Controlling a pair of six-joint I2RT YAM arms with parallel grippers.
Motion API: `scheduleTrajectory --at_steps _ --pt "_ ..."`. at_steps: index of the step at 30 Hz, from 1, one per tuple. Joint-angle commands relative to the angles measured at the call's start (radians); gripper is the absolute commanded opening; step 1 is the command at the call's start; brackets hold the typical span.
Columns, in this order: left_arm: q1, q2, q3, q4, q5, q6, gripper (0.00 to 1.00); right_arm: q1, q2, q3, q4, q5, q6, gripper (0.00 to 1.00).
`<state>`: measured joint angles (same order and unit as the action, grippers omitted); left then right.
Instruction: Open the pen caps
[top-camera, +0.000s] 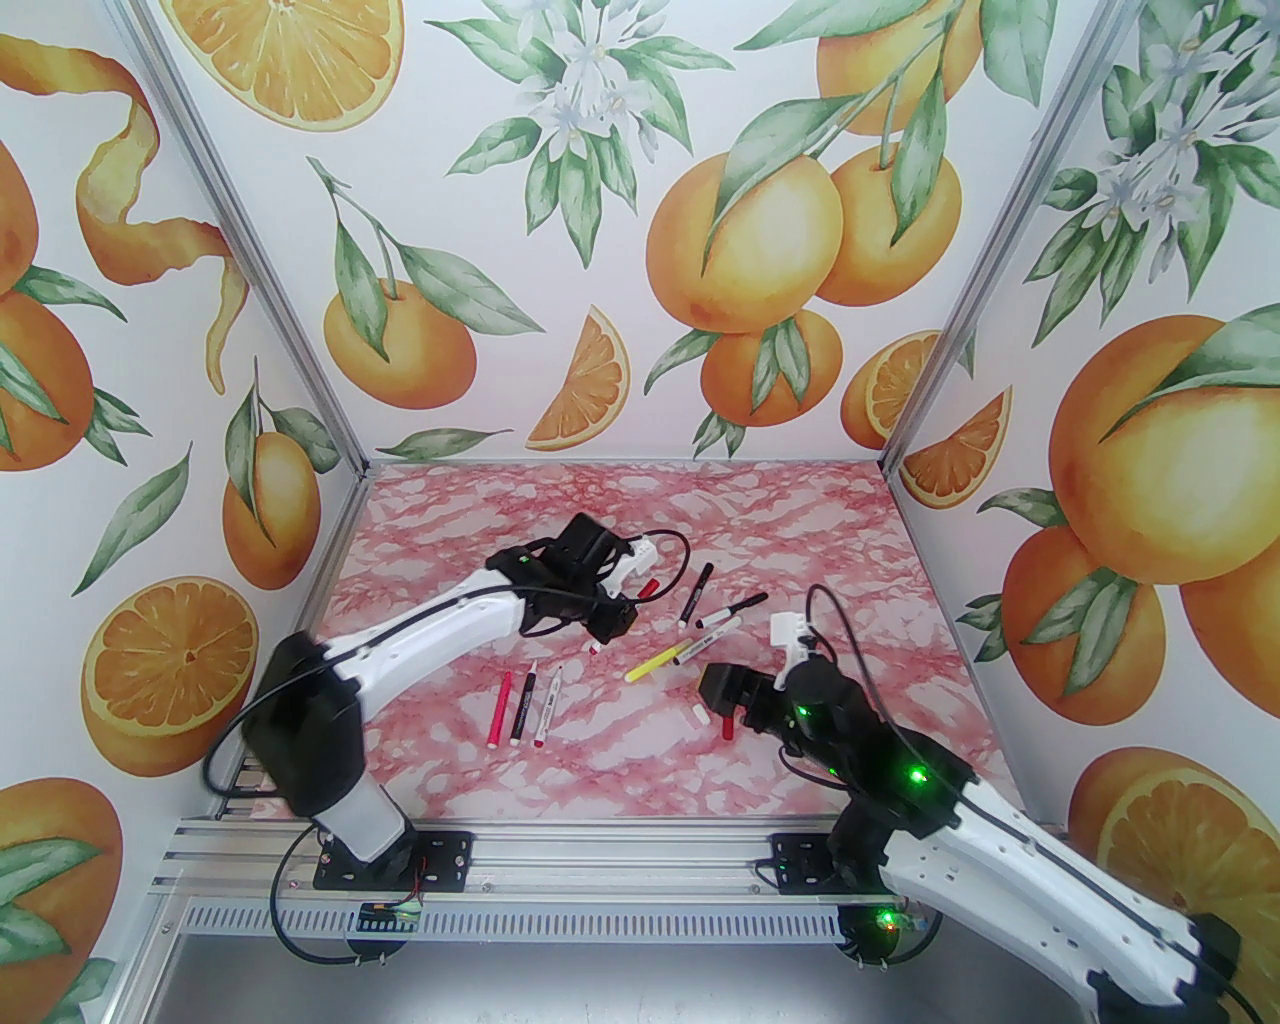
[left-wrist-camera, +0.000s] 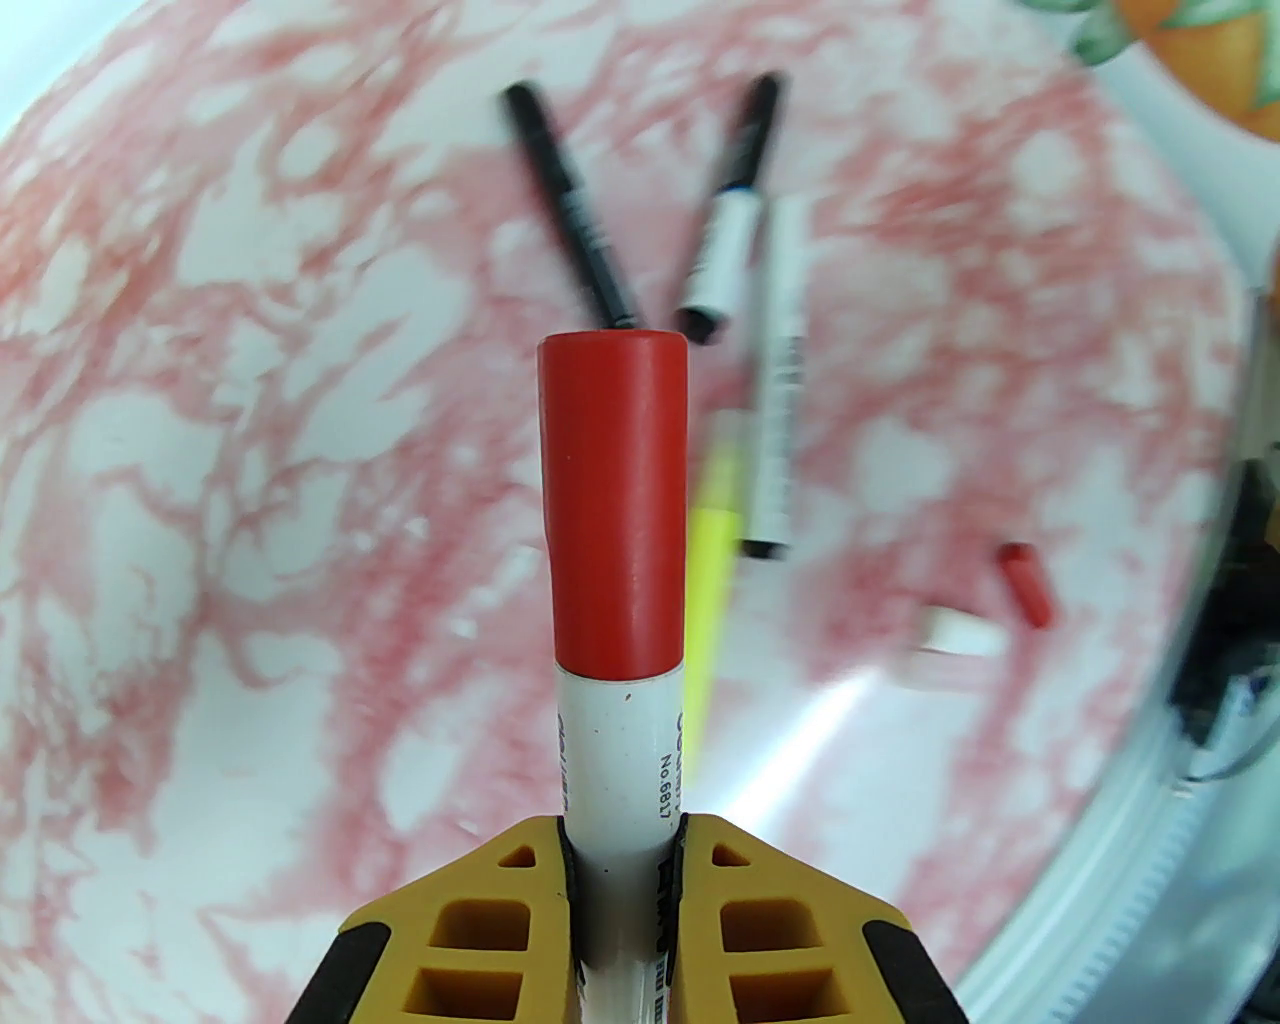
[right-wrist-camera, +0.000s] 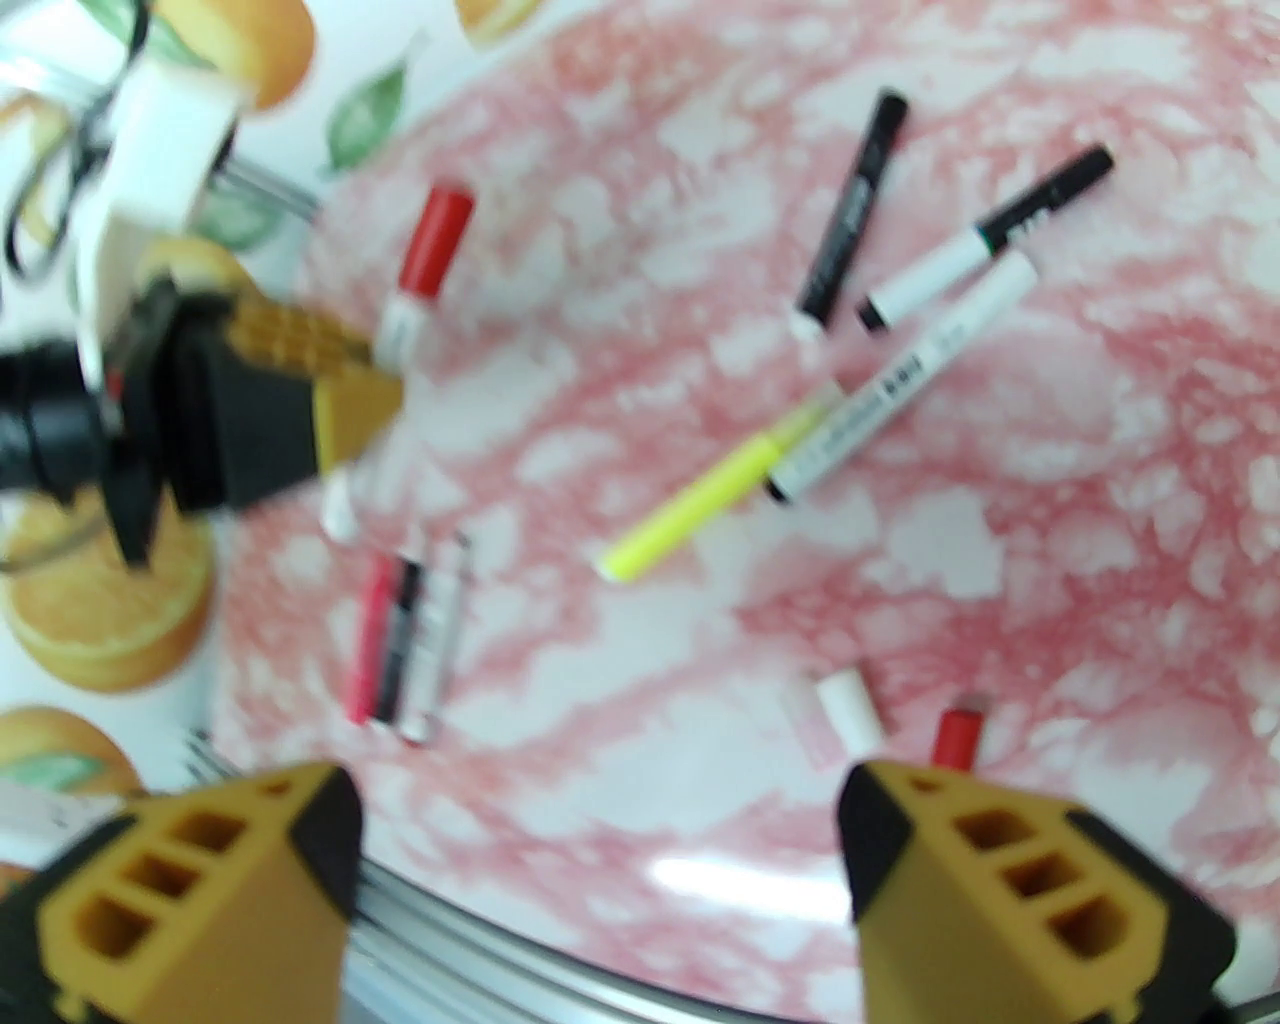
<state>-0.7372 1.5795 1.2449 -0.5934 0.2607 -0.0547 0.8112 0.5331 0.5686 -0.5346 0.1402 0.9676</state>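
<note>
My left gripper (left-wrist-camera: 620, 880) is shut on a white-barrelled pen (left-wrist-camera: 618, 740), held above the table. Its red pen cap (left-wrist-camera: 612, 500) is still on and sticks out past the fingertips; from above that cap (top-camera: 648, 587) points right. My right gripper (right-wrist-camera: 600, 850) hovers open over the near right of the table with nothing between its fingers (right-wrist-camera: 930, 860). Just in front of it lie a loose white cap (right-wrist-camera: 850, 710) and a loose red cap (right-wrist-camera: 957, 738). From above, the right gripper (top-camera: 722, 700) sits beside those caps (top-camera: 700, 714).
On the pink marbled table (top-camera: 620, 500) lie a neon yellow pen (top-camera: 655, 665), a white pen (top-camera: 708, 638) and two black-capped pens (top-camera: 697, 592) (top-camera: 735, 607). Three more pens (top-camera: 522, 705) lie side by side at centre-left. Orange-print walls enclose three sides.
</note>
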Motion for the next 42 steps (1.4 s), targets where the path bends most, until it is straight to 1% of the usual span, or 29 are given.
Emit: scheduleTrajectory --at_steps 1,4,9,11,15,18,25,32,34,42 --pt "-0.001 -0.076 -0.103 0.140 0.188 -0.112 0.15 0.006 -0.015 0.047 0.012 0.038 0.060 0.77" --pt "-0.005 -0.143 -0.193 0.248 0.251 -0.193 0.15 0.007 0.014 0.063 0.081 -0.018 0.024 0.76" --pt "-0.018 -0.237 -0.320 0.421 0.301 -0.293 0.14 0.007 0.097 0.095 0.154 -0.062 -0.002 0.72" --pt "-0.030 -0.265 -0.360 0.484 0.314 -0.327 0.14 0.008 0.135 0.105 0.182 -0.076 -0.007 0.69" --pt "-0.067 -0.298 -0.413 0.553 0.317 -0.362 0.14 0.009 0.203 0.123 0.235 -0.091 -0.004 0.63" --pt "-0.087 -0.317 -0.442 0.580 0.312 -0.381 0.13 0.009 0.244 0.144 0.251 -0.096 0.006 0.58" --pt "-0.126 -0.338 -0.467 0.618 0.304 -0.403 0.13 0.011 0.298 0.159 0.291 -0.111 0.015 0.53" --pt "-0.129 -0.352 -0.470 0.650 0.335 -0.425 0.13 0.021 0.329 0.157 0.317 -0.103 0.021 0.49" --pt "-0.132 -0.355 -0.474 0.652 0.341 -0.427 0.13 0.024 0.332 0.156 0.324 -0.100 0.022 0.45" --pt "-0.156 -0.315 -0.465 0.657 0.348 -0.424 0.14 0.028 0.351 0.152 0.357 -0.101 0.024 0.40"
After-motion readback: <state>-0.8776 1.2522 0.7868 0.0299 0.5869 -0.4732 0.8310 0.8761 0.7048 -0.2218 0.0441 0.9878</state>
